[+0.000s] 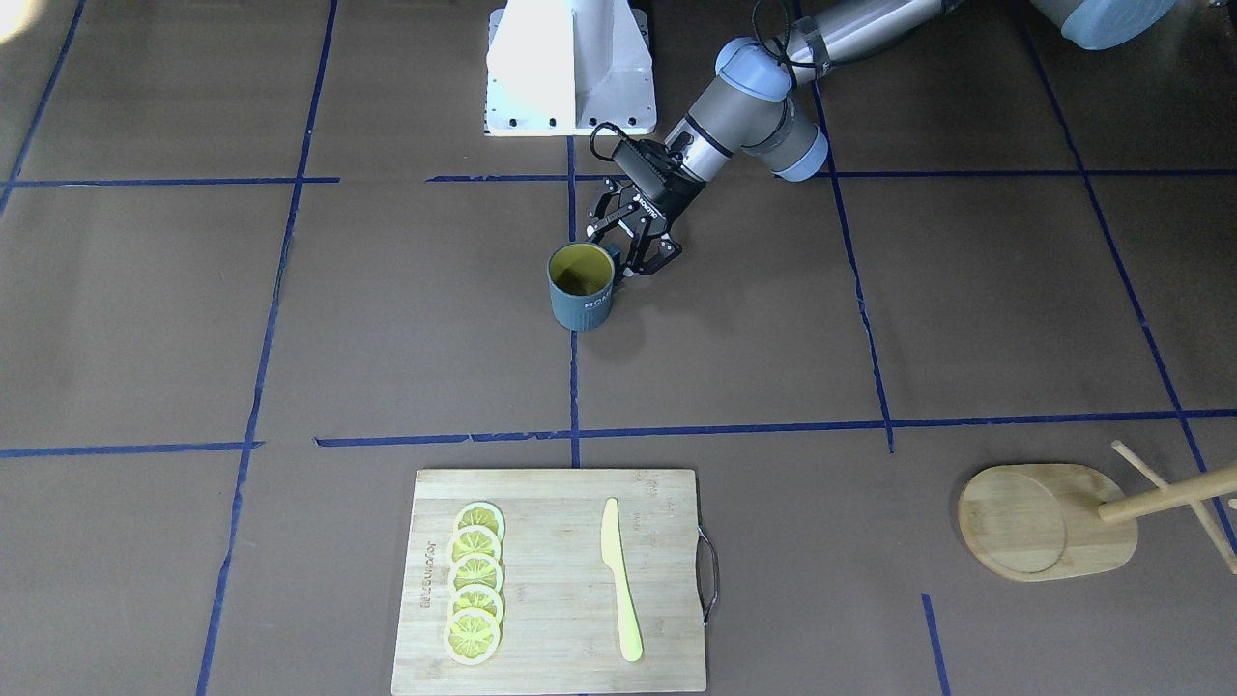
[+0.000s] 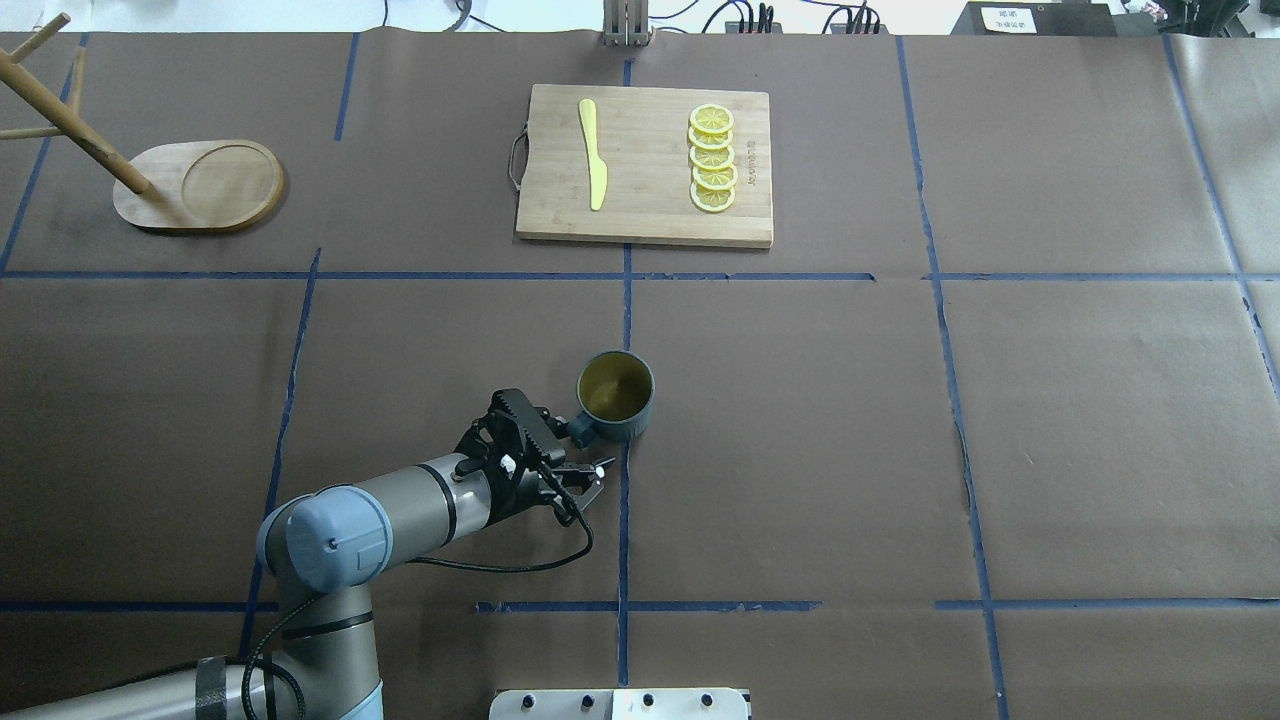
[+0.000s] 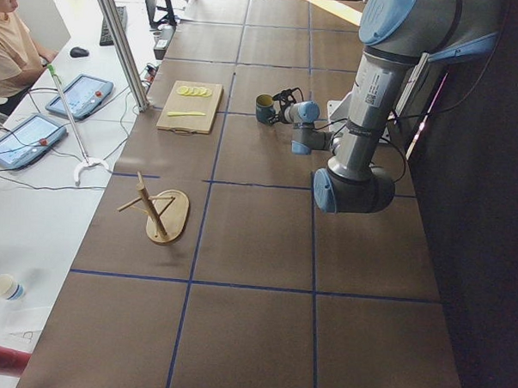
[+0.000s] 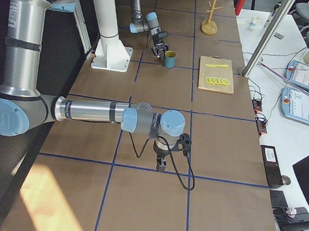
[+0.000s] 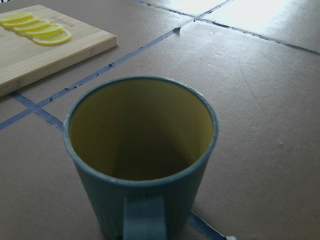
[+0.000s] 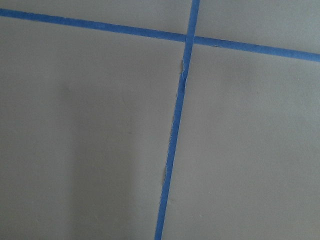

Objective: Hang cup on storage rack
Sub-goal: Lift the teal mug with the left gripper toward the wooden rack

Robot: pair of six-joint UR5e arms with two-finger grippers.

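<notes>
Left gripper (image 2: 578, 450) at cup handle, mug tree far off.
Mug tree (image 2: 190, 185) stands far left, well apart from cup; left gripper low, jaws apart, tips at the handle; cup (image 2: 615, 395) upright mid-table; bamboo cutting board (image 2: 645, 215) beyond with knife (image 2: 594, 155) and lemon slices (image 2: 712, 158). Right gripper (image 4: 161, 163): jaws wide open.

The left arm (image 2: 400, 510) and right arm (image 4: 90, 112) are smooth silver-grey tubes with bulky grey joints and pale blue round caps (image 2: 325, 540). One right-arm cap carries a pale logo. The left gripper (image 2: 583, 452) is black, with skeletal linkage fingers and white lettering. A thin black cable (image 2: 560, 555) trails from its wrist. The base pedestal (image 1: 570, 68) is white, dotted with dark bolt holes.
</notes>
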